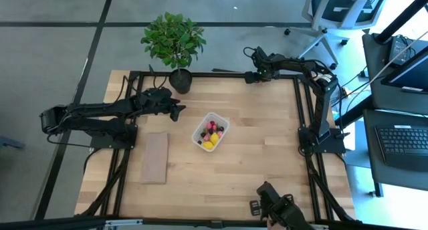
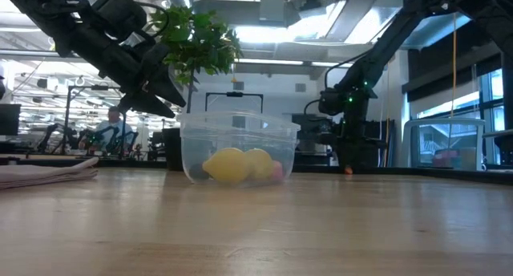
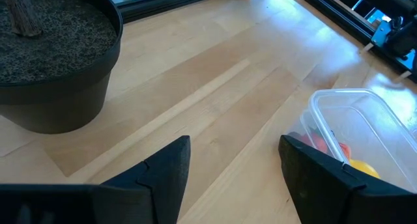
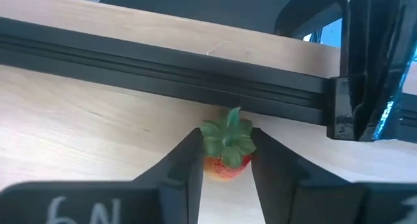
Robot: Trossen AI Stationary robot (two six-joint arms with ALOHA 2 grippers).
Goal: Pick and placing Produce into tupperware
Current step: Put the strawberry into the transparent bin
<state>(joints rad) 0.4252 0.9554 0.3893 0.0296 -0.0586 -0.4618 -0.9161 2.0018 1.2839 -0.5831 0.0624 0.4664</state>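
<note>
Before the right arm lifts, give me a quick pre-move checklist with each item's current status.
1. Strawberry sits between the right gripper fingers: ok.
2. Grip firm enough to lift: cannot tell.
3. Strawberry stands close to the table's black frame rail; clear lift path: cannot tell.
4. Tupperware upright and uncovered: ok.
5. Left gripper open, empty, beside the tupperware, not over it: ok.

A grey floor [image 1: 53, 49] with dark seams surrounds the pale wooden table [image 1: 227, 176]. At two o'clock from the table stands a blue-backed office chair [image 1: 338, 13]; at three o'clock, a dark desk [image 1: 401, 123] carries a keyboard [image 1: 404, 140]. The low view looks into a bright workshop hall with ceiling strip lights [image 2: 264, 61], and a seated person [image 2: 115, 130] at nine o'clock.
</note>
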